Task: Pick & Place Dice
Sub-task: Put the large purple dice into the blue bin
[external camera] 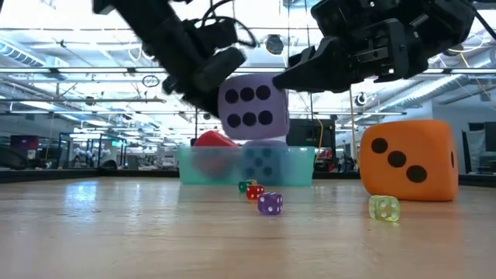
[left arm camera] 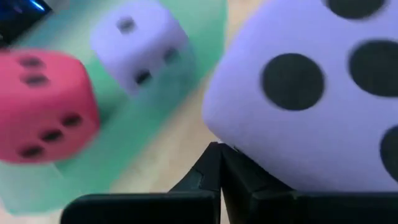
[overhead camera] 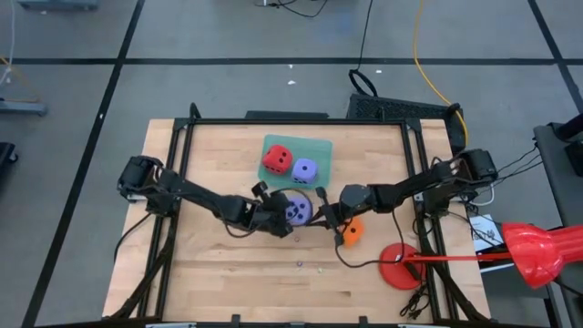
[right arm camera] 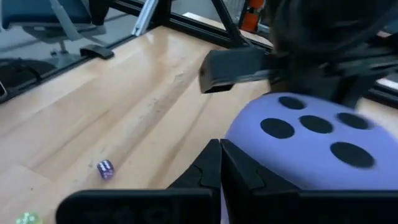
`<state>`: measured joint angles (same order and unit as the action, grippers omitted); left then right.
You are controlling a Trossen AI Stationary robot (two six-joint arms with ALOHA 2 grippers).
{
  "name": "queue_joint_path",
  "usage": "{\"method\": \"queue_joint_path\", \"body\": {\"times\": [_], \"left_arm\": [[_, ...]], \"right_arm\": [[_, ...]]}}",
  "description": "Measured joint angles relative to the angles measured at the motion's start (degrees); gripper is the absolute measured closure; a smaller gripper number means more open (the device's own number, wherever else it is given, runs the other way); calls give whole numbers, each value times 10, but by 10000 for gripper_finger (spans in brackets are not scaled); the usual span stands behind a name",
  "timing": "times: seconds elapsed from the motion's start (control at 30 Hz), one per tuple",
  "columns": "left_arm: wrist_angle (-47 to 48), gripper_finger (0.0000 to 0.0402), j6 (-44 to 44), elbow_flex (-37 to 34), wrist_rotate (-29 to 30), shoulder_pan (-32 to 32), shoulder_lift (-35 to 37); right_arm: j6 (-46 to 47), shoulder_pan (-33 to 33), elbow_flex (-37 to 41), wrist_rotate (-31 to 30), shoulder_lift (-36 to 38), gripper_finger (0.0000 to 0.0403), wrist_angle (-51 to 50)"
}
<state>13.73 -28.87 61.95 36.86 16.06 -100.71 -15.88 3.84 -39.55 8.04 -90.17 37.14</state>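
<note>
Purple-blue die [external camera: 253, 107] lifted clear of the wooden table [overhead camera: 228, 264], held between the closed left gripper [overhead camera: 281, 217] and the closed right gripper [overhead camera: 325, 216], orange die [overhead camera: 351, 232] under the right gripper, red die [overhead camera: 277, 160] and second purple-blue die [overhead camera: 305, 169] seated beyond in the green tray [overhead camera: 321, 148].

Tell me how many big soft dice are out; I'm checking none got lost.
4: a red die and a purple die in the green tray, another purple die lifted between both grippers, an orange die on the table.
</note>
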Motion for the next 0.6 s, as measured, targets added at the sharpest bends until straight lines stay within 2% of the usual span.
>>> {"method": "queue_joint_path", "body": {"times": [0.13,0.27,0.6], "left_arm": [[30,390,21,46,30,-20,2],[41,394,53,77,33,-38,3],[43,395,68,90,21,-93,2]], "right_arm": [[-22,-13,0,-10,26,403,-25],[-34,-30,0,-10,45,403,-40],[-36,-99,1,14,47,403,-27]]}}
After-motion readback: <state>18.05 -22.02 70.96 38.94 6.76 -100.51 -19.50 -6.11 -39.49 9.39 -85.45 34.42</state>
